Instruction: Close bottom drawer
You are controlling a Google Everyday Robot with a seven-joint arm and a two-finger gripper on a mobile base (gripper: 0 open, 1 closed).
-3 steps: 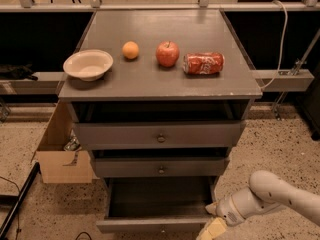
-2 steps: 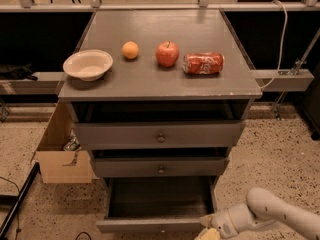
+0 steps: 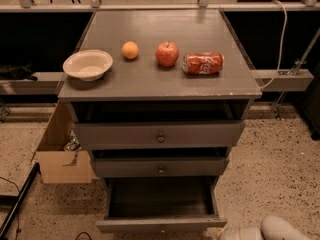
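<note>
The bottom drawer (image 3: 161, 224) of the grey cabinet is pulled out, and its dark inside looks empty. Its flat grey front panel runs along the bottom of the camera view. My gripper (image 3: 216, 232) is low at the bottom edge of the view, next to the right end of that front panel. My white arm (image 3: 272, 230) reaches in from the bottom right corner. Most of the gripper is cut off by the edge of the view. The middle drawer (image 3: 161, 167) and the top drawer (image 3: 160, 135) each have a small round knob.
On the cabinet top (image 3: 160, 79) stand a cream bowl (image 3: 88, 64), an orange (image 3: 130, 50), a red apple (image 3: 167, 53) and a red soda can (image 3: 203, 63) lying on its side. An open cardboard box (image 3: 59, 154) sits on the speckled floor to the cabinet's left.
My arm and gripper have moved down and a little right in the view, to just below the right end of the bottom drawer's front panel. They now sit mostly below the edge of the view. The drawer looks unmoved.
</note>
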